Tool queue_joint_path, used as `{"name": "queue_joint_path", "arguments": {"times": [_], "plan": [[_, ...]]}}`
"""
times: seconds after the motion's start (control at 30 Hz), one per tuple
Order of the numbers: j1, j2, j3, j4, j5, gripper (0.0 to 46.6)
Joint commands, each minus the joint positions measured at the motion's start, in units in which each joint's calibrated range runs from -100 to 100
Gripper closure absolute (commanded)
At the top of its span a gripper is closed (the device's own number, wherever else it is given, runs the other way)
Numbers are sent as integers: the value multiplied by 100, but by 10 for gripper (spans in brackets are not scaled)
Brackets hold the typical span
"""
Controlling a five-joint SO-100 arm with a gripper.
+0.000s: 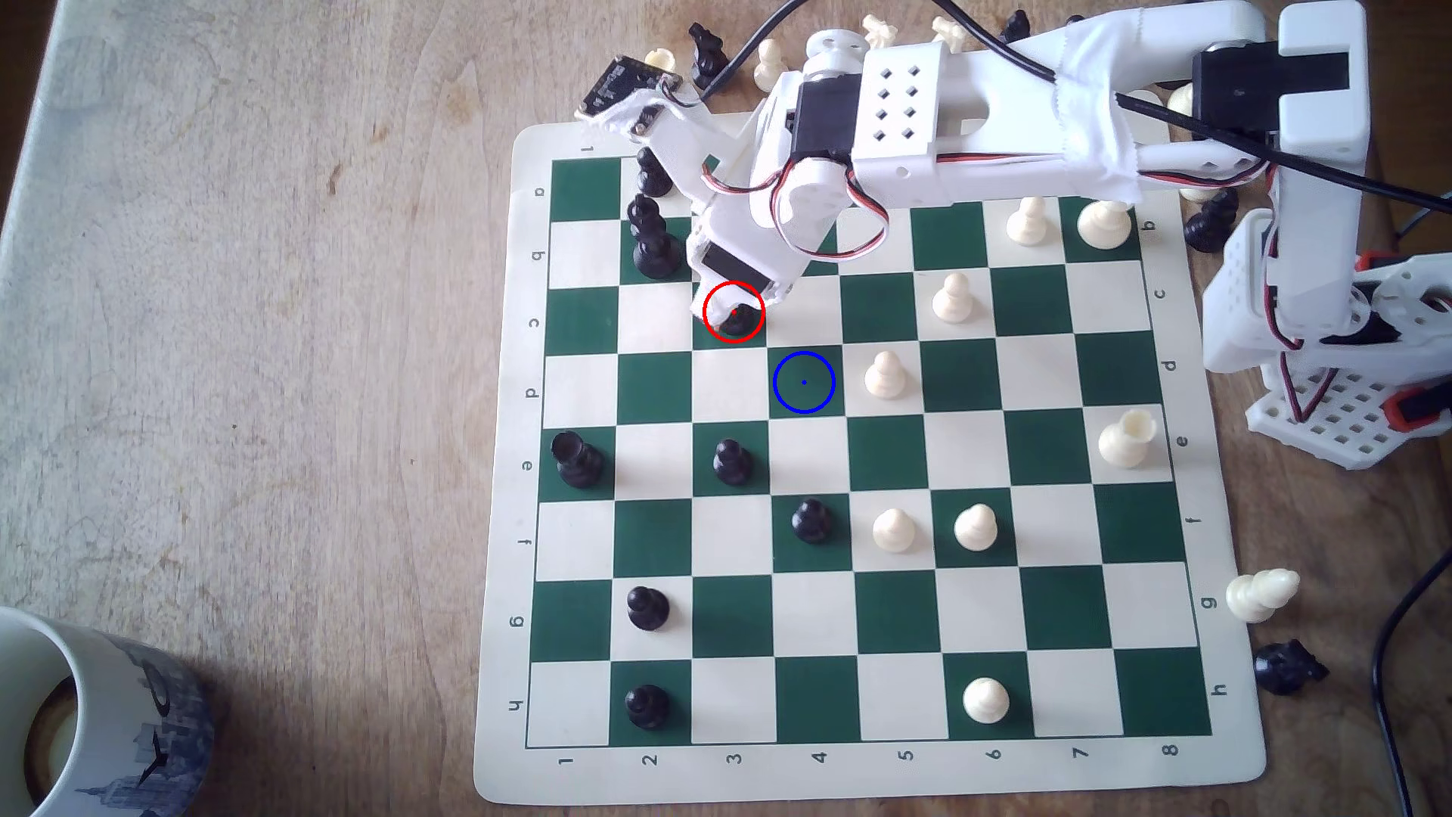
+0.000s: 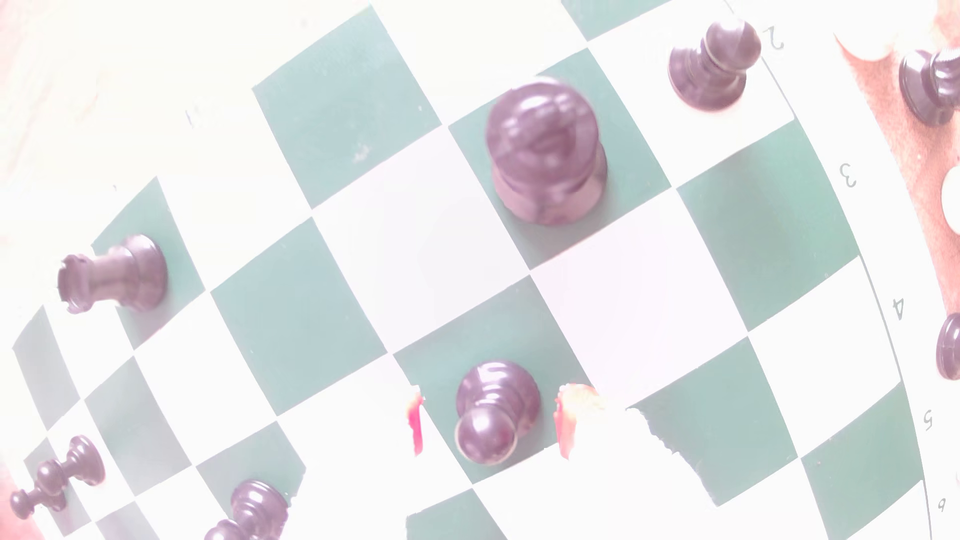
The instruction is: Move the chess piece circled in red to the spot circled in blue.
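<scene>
The chess piece, a small black pawn, stands inside the red ring on a green square and is mostly covered by my white gripper from above. In the wrist view the pawn sits upright between my two fingertips, with a gap on each side, so the gripper is open around it. The spot, a bare green square with a blue ring and dot, lies one square diagonally away, toward the exterior view's lower right.
A tall black piece stands close to the left of the gripper. A cream pawn is right beside the spot, and a black pawn is two squares below. A mug sits at the table's lower left. The arm base stands right of the board.
</scene>
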Motion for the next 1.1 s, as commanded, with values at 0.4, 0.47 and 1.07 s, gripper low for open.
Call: {"name": "queue_joint_path", "arguments": {"times": [0.4, 0.47, 1.07], "plan": [[-125, -14, -66, -174, -24, 334], [-140, -14, -57, -149, -24, 339], [-187, 29, 15, -10, 0, 356]]}}
